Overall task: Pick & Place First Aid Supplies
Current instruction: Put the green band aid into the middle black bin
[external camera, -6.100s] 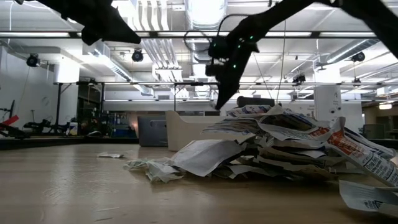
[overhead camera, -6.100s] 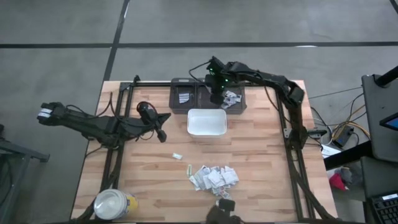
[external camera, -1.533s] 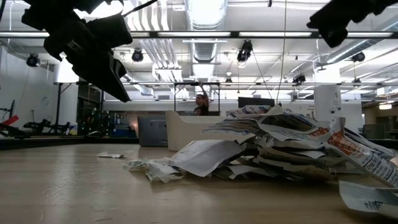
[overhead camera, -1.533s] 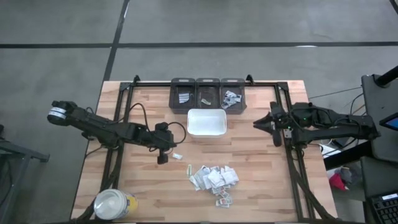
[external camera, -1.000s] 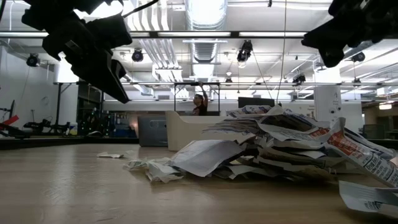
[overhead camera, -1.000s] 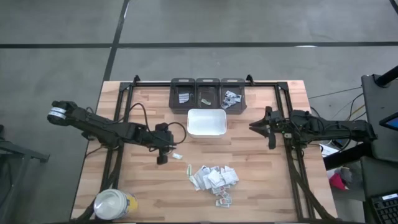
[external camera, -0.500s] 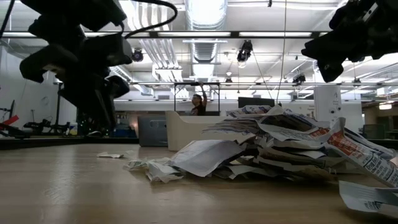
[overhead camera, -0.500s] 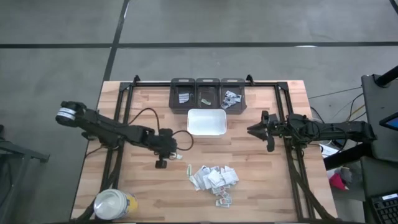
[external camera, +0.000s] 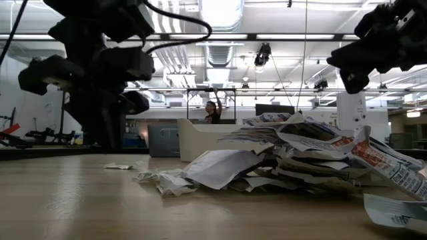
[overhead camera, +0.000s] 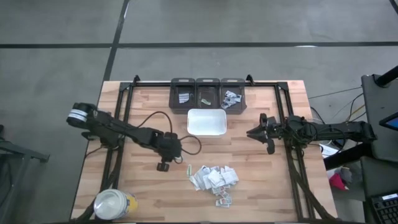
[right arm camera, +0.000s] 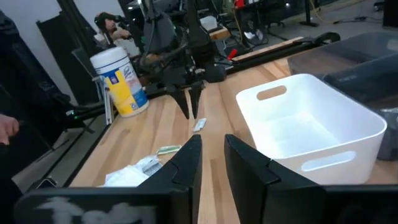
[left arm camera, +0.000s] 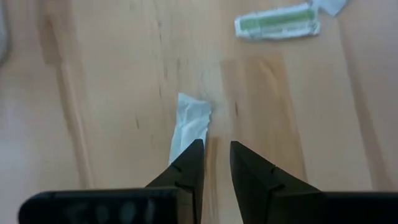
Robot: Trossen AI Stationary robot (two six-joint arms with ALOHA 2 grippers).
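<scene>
Left tool advanced over white sachet (wrist view only).

My arms: two
My hands: two, left hand, right hand
Desk: one
White tray: one
Dark bins: three, side by side
Yellow jar: one
Loose packets apart from the pile: two, white packet, green packet
Packet pile: one; too many to count
</scene>
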